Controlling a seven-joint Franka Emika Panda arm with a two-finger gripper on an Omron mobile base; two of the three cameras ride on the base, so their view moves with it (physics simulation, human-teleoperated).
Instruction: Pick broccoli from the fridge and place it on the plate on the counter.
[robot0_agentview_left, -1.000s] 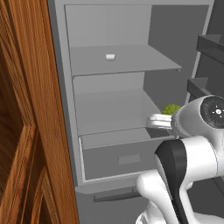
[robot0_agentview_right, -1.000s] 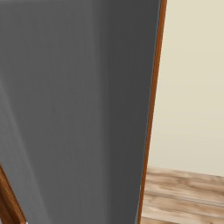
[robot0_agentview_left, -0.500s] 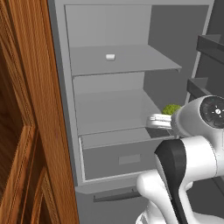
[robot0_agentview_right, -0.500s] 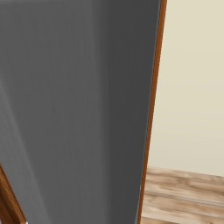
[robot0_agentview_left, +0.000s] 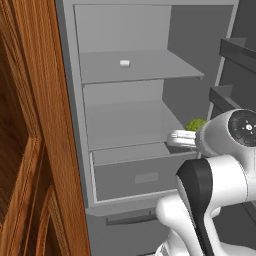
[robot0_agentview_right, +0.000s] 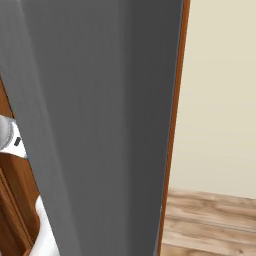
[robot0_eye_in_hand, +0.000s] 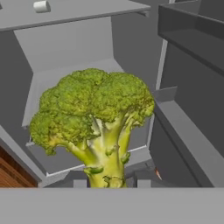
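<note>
One broccoli (robot0_eye_in_hand: 97, 119) stands stalk-down, crown up, its stalk pinched in the closed tool (robot0_eye_in_hand: 108, 183) before the fridge (robot0_agentview_left: 131, 107) shelves.

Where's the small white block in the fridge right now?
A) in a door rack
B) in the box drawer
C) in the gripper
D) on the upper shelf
D: the small white block lies on the upper shelf of the fridge, above and apart from the broccoli.
</note>
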